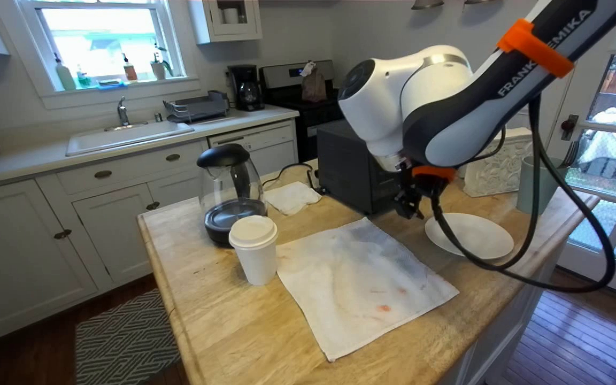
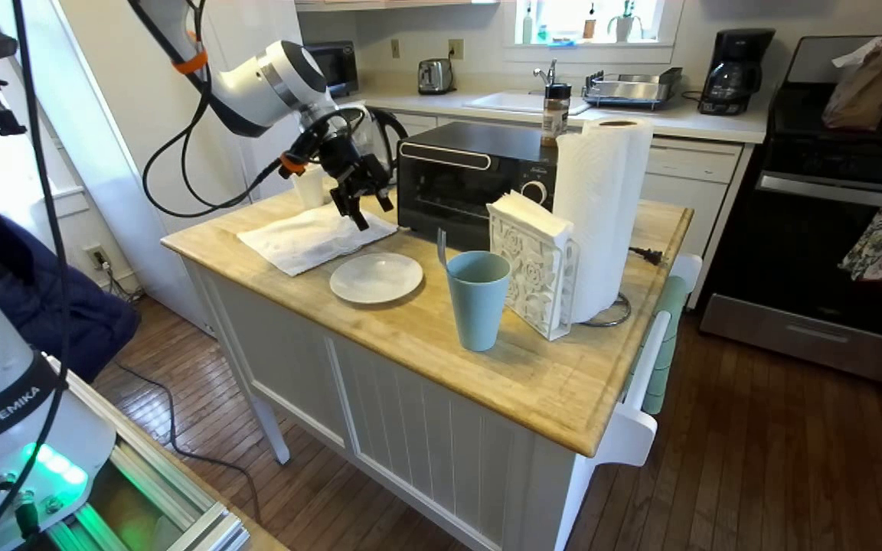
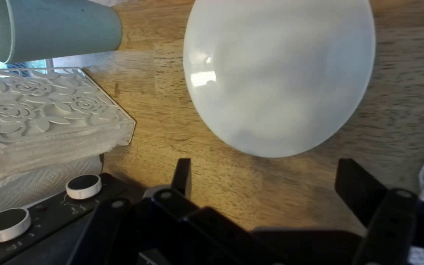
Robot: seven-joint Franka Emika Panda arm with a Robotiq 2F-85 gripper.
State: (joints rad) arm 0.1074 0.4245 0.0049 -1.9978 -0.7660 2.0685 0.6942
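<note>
Arm reaches over the table, wrist angled down; fingers spread wide, table showing between them. Teal cup holds a fork; white paper cup lidded, contents hidden. Plate: white, round, glossy, lying flat on the table near and below the fingers, between the stained cloth and the teal cup.

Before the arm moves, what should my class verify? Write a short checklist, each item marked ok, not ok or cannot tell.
1. End effector open and holding nothing: ok.
2. Plate with nothing lying on it: ok.
3. Teal cup upright and apart from the plate: ok.
4. Toaster oven clear of the end effector: cannot tell; they overlap in an exterior view.
5. White towel free of marks: not ok; reddish spots show.
6. Lid on the takeaway cup: ok.
</note>
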